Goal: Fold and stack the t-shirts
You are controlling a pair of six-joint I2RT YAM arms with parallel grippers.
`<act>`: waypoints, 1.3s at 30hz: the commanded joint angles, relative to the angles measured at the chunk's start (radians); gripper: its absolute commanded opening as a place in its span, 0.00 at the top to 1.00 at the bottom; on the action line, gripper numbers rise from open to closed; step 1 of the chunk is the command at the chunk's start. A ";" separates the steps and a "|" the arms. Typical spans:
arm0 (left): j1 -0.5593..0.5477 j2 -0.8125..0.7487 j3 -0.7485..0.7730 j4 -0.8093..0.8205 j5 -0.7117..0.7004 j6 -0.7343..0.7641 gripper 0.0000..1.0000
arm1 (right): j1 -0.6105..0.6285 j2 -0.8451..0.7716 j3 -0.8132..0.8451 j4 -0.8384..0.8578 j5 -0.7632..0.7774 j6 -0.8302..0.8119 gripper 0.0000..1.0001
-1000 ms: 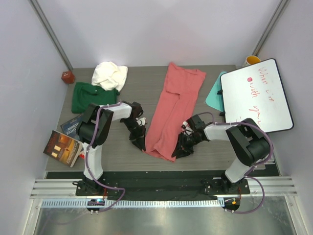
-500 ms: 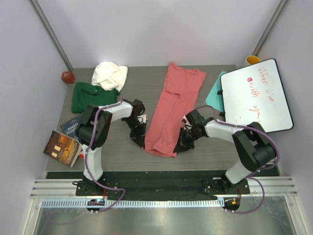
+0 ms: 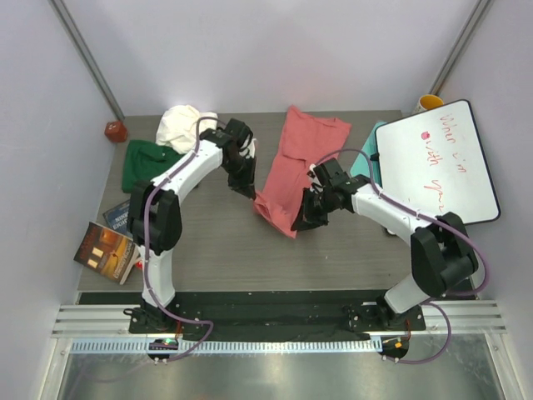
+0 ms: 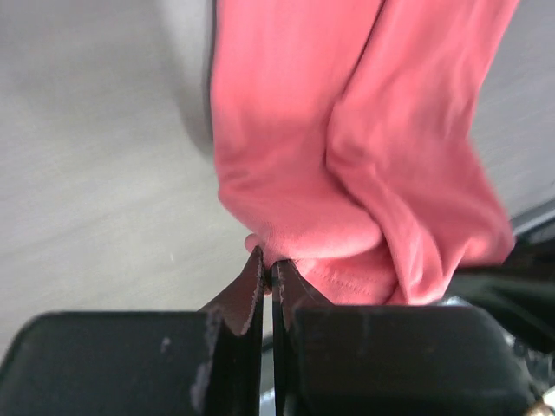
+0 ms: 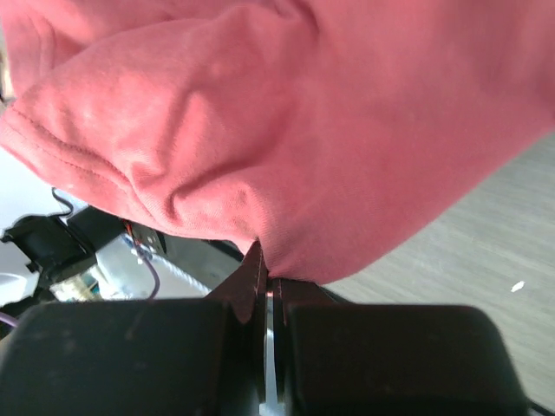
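Jaws: our left jaws and right jaws each pinch the near hem of the pink shirt (image 3: 304, 154), raised above the desk (image 3: 216, 250) | progress: we judge the first fold underway; green shirt (image 3: 143, 165) and white shirt (image 3: 185, 127) wait far left; nothing stacked

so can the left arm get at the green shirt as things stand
Probably not yet: the left hand is shut on the pink shirt. The green shirt lies close by.
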 commanded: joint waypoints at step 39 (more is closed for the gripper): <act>-0.003 0.482 0.586 0.268 0.130 -0.162 1.00 | -0.261 0.346 0.462 -0.124 0.213 -0.183 0.99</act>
